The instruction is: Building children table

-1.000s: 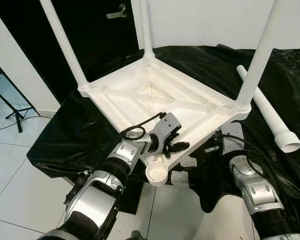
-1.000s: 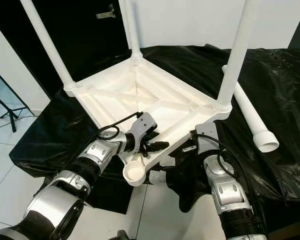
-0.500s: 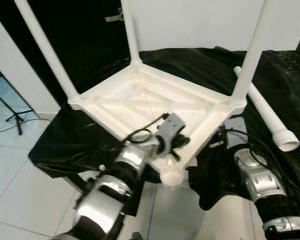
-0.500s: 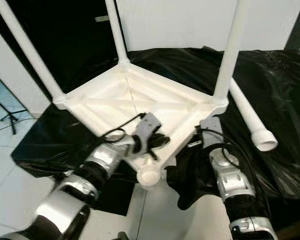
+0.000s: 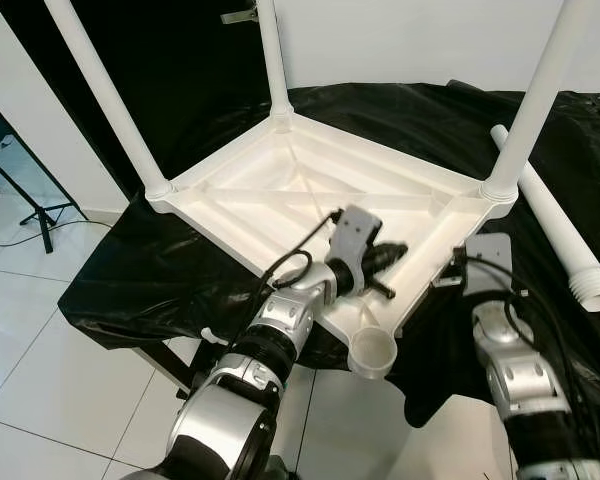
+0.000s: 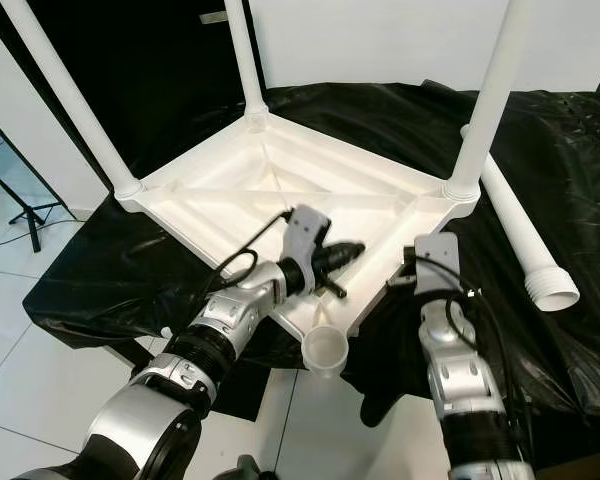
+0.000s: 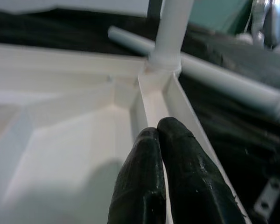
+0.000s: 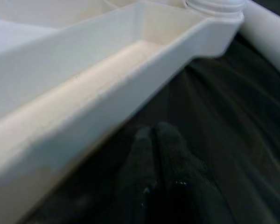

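The upturned white plastic table top is laid on the black-sheeted surface, three legs fitted upright. The loose white plastic leg tube is laid to its right. The left pincer is positioned above the near rim; the right pincer is positioned beneath the right edge.

One white plastic table top lies upside down in the middle of the frame. Three white legs stand fitted in its corners: one at the left, one at the upper centre, one at the right. One loose leg lies at the right edge. One empty corner socket sits at lower centre. One black sheet lies beneath. One door handle shows at the top, one tripod stand at the left. Two grippers, left and right, each with fingers pressed together.
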Motion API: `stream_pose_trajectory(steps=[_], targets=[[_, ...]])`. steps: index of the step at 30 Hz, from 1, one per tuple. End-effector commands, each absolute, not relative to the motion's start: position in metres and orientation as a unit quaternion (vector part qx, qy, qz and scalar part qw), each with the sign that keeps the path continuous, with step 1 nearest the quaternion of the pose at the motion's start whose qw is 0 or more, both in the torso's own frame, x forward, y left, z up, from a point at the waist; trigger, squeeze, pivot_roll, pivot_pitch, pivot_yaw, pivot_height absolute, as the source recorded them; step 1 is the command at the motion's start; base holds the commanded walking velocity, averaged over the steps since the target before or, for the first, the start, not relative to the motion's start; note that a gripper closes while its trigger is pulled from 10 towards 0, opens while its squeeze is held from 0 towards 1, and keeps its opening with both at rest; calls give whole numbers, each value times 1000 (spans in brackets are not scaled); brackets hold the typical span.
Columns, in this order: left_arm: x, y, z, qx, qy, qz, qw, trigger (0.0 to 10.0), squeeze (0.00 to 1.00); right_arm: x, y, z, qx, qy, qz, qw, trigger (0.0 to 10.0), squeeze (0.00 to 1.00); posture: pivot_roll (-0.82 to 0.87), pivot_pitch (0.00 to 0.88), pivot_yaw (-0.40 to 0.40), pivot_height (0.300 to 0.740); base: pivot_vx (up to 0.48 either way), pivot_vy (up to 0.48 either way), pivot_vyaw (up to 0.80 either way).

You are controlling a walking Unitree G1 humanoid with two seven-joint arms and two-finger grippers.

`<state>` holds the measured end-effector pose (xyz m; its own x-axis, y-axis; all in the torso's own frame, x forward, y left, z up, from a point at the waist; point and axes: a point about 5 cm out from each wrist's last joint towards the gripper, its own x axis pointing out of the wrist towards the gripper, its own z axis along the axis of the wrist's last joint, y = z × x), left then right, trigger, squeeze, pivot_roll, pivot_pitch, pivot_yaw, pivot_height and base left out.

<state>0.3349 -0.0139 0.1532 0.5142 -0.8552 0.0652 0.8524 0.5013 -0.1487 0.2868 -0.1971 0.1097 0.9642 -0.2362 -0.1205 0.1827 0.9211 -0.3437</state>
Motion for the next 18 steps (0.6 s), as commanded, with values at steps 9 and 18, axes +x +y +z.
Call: stream_pose_trajectory(steps=[9, 18], targets=[[315, 2, 154, -77, 7, -665, 743, 10000, 1000, 283, -194, 112, -168, 83, -115, 975, 10000, 0, 21, 0, 101, 740, 0, 0, 0], [305, 42, 150, -57, 60, -738, 670, 10000, 0, 283, -190, 111, -165, 88, -107, 976, 10000, 0, 34, 0, 95, 740, 0, 0, 0]])
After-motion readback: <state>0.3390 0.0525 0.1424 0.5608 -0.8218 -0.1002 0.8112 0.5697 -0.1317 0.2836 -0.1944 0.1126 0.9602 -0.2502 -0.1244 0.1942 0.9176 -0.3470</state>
